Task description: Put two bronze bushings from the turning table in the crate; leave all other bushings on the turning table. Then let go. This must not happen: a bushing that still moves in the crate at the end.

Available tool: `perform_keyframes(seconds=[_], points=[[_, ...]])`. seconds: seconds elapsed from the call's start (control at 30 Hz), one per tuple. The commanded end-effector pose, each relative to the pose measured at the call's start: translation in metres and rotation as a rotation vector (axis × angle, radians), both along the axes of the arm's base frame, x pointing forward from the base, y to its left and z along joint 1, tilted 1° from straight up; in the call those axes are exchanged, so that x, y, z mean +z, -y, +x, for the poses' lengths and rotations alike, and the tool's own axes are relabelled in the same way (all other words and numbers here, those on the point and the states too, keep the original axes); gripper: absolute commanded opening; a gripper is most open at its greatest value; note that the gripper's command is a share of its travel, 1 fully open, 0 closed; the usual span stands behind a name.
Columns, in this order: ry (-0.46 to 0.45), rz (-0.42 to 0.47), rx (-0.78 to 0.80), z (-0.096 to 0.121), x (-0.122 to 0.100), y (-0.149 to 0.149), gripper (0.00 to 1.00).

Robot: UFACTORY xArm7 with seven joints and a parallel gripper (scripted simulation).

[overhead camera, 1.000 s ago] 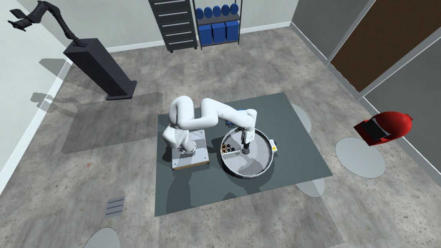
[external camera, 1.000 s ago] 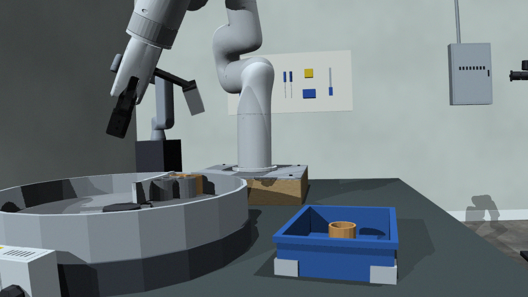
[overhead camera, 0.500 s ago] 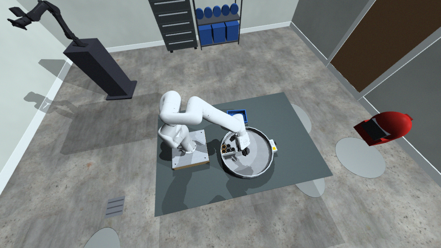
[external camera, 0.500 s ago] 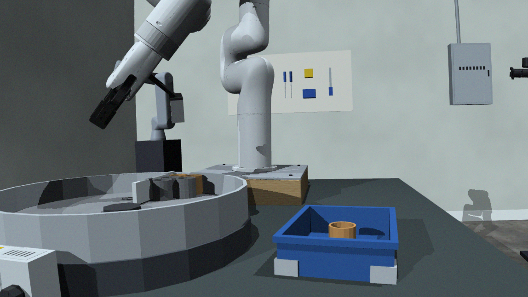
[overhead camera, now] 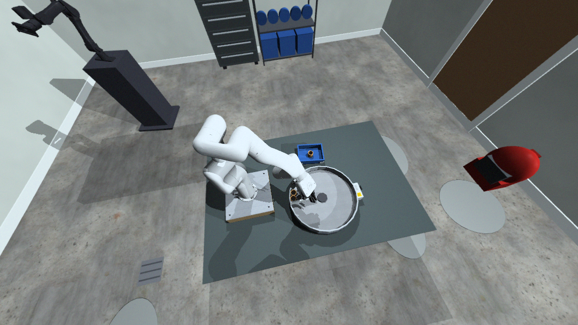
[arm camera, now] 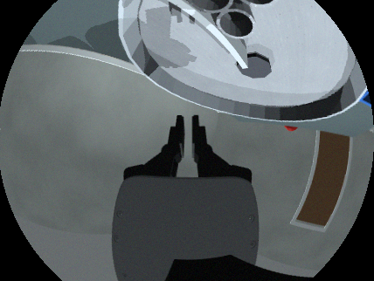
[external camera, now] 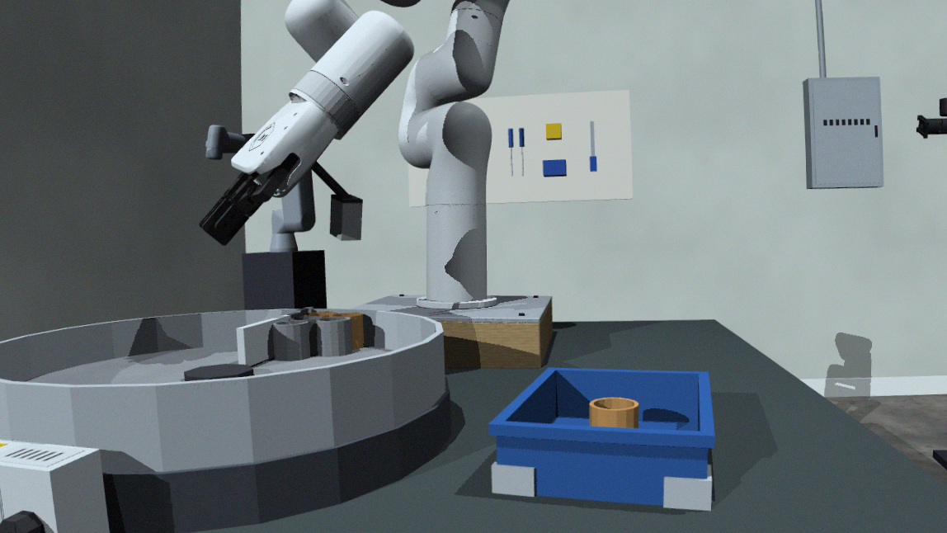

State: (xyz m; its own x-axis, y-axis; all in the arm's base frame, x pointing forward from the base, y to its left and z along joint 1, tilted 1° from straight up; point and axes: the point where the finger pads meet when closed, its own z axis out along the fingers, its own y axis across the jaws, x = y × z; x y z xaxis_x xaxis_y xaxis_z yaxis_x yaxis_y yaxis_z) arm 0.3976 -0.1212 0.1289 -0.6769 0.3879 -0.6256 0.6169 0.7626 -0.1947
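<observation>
Top view, fingers: the dark fingers are over the turning table, near its hub; two bronze bushings lie to their left in the picture
Top view, crate: the blue crate is beyond the fingers, above them in the picture; one bronze bushing is inside
Exterior view, fingers: tilted down, well above the turning table; grey bushings are below and right of them, beside a pale divider
Wrist view, fingers: nearly together, a narrow gap between them; nothing held

The arm had swung aside in the top view, uncovering the blue crate. The gripper (nearly upright a second earlier) had tilted well over above the turning table.
</observation>
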Motion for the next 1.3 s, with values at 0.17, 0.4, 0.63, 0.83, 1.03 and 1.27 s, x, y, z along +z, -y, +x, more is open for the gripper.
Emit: perform_keyframes(seconds=[0.17, 0.4, 0.63, 0.83, 1.03, 1.27], points=[[0.084, 0.057, 0.181, -0.034, -0.016, -0.034, 0.1], [0.094, 0.095, 0.253, -0.052, -0.026, -0.054, 0.1], [0.099, 0.141, 0.332, -0.075, -0.037, -0.077, 0.1], [0.099, 0.169, 0.378, -0.089, -0.043, -0.092, 0.1], [0.099, 0.182, 0.398, -0.095, -0.046, -0.098, 0.1], [0.098, 0.193, 0.416, -0.101, -0.048, -0.103, 0.1]])
